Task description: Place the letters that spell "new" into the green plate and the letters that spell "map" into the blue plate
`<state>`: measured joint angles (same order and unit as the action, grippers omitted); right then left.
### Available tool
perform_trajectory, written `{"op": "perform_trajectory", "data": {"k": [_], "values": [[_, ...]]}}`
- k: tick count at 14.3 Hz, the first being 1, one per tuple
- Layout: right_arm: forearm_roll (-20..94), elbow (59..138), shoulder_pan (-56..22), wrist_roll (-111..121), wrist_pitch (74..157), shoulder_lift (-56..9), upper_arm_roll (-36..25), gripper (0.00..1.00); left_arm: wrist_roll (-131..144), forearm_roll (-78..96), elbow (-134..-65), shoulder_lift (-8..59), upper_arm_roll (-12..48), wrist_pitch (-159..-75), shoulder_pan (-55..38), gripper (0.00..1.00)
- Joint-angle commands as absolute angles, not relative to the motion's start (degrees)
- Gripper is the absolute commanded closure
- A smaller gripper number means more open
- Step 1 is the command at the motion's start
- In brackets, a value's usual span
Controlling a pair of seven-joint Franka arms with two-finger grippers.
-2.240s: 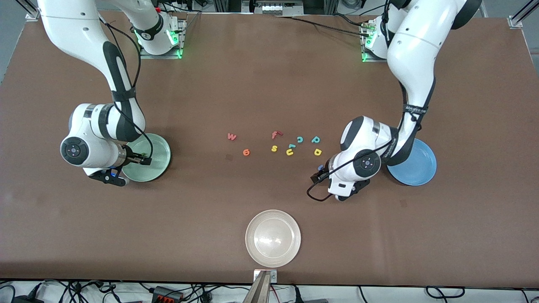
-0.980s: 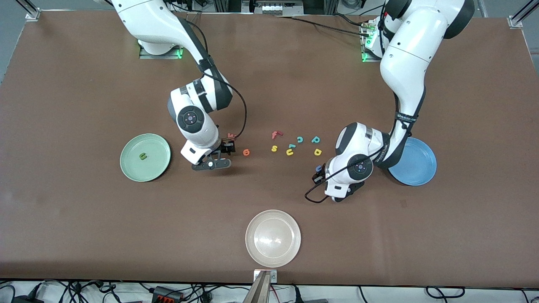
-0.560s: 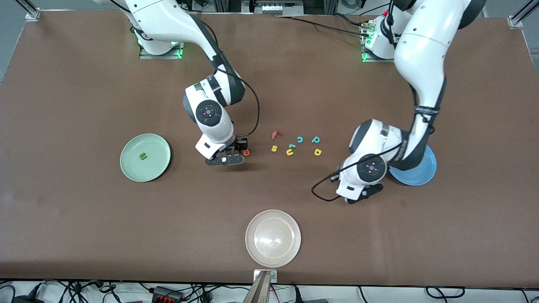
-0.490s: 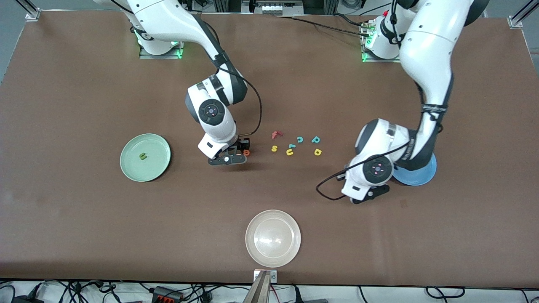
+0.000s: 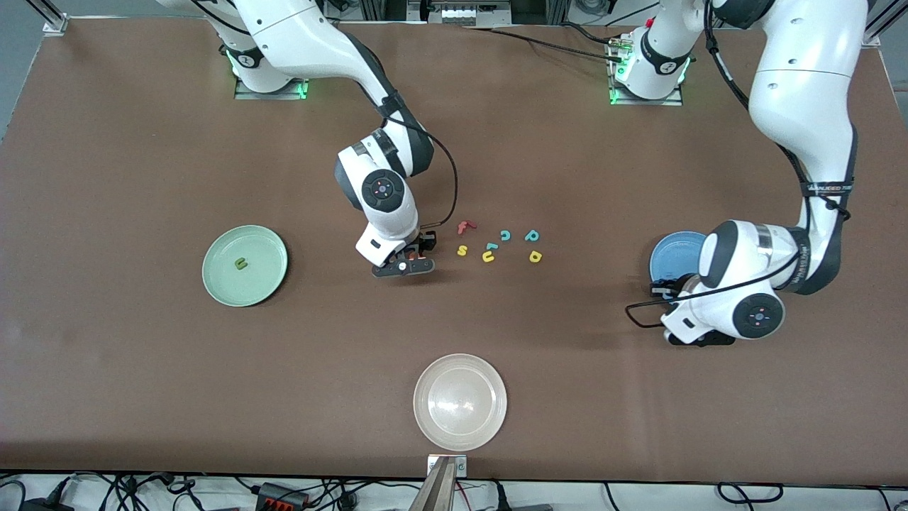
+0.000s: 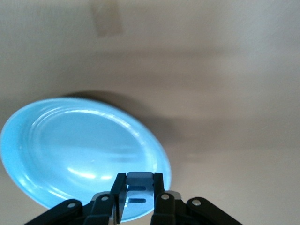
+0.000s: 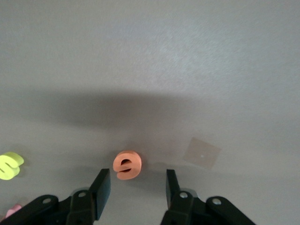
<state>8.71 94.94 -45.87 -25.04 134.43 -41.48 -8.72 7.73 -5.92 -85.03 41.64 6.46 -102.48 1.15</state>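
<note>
so far only the green n [image 5: 242, 265] sits in the green plate [image 5: 220, 280] — right tool [image 7: 133, 187] gapes around the orange e [image 7: 126, 165] on the surface, left tool [image 6: 139, 197] clamps the blue m [image 6: 138, 193] over the blue plate [image 6: 56, 150] — rest untouched.

n [image 5: 241, 265] in the green plate [image 5: 220, 279]

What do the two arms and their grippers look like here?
Both arms are glossy white with black joint bands and a round black cap at the wrist. A thin black cable loops along each. The left gripper and right gripper are black, with flat dark jaws. Green lights glow at both bases.
</note>
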Motion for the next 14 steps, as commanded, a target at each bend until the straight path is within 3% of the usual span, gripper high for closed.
{"op": "perform_trajectory", "data": {"k": [1, 3, 5, 7, 11, 14], "values": [[8.8, 92.9, -46.7, -26.0, 134.4, -42.9, -9.1, 0.44, 5.1, -7.0, -94.0, 37.5, 7.1, -107.5, 2.5, 0.89], [9.1, 92.3, -46.8, -26.3, 134.4, -43.3, -9.1, 0.44, 5.2, -7.0, -96.4, 37.0, 7.1, -110.7, 2.7, 0.5], [9.1, 91.8, -46.8, -26.4, 134.4, -43.8, -9.1, 0.46, 5.1, -7.0, -96.0, 36.8, 7.5, -110.4, 2.8, 0.0], [9.1, 91.5, -46.7, -26.3, 134.3, -43.9, -9.1, 0.46, 7.6, -6.7, -95.7, 36.0, 9.0, -110.0, 1.7, 0.0], [9.1, 90.8, -46.5, -26.5, 134.4, -44.7, -9.1, 0.49, 24.4, -6.2, -95.4, 36.3, 18.9, -111.1, 1.1, 0.0], [9.1, 90.4, -46.4, -26.5, 134.4, -45.0, -9.1, 0.49, 34.8, -6.1, -95.5, 38.3, 21.8, -116.1, -0.7, 0.0]]}}
